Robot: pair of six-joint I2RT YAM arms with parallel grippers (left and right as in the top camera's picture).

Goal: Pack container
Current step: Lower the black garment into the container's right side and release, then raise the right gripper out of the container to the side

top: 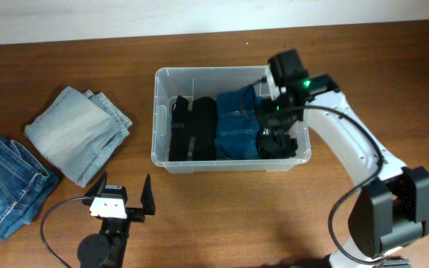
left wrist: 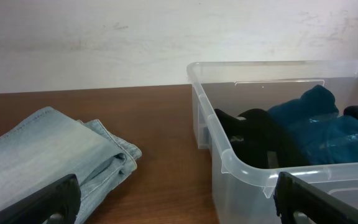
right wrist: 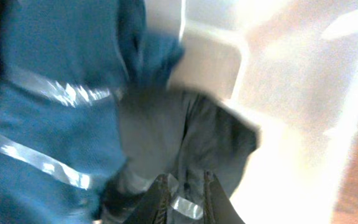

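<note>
The container (top: 157, 112) is sited at centre frame, part filled with garments (top: 233, 123) laid side by side. The right gripper (right wrist: 185, 194) is positioned inside its right end over a dark garment (right wrist: 216, 137), fingers near together; a pinch cannot be confirmed. The left gripper (top: 124, 193) is held spread wide at lower left, near folded jeans (top: 77, 134) judged to be awaiting packing.

Two arms, cased in white and black.
The right arm (top: 345, 149) is shelled in white, jointed in black, lit green at the wrist, trailed by a black cable (top: 379, 155); the left pincer (top: 125, 182) is black-fingered.
</note>
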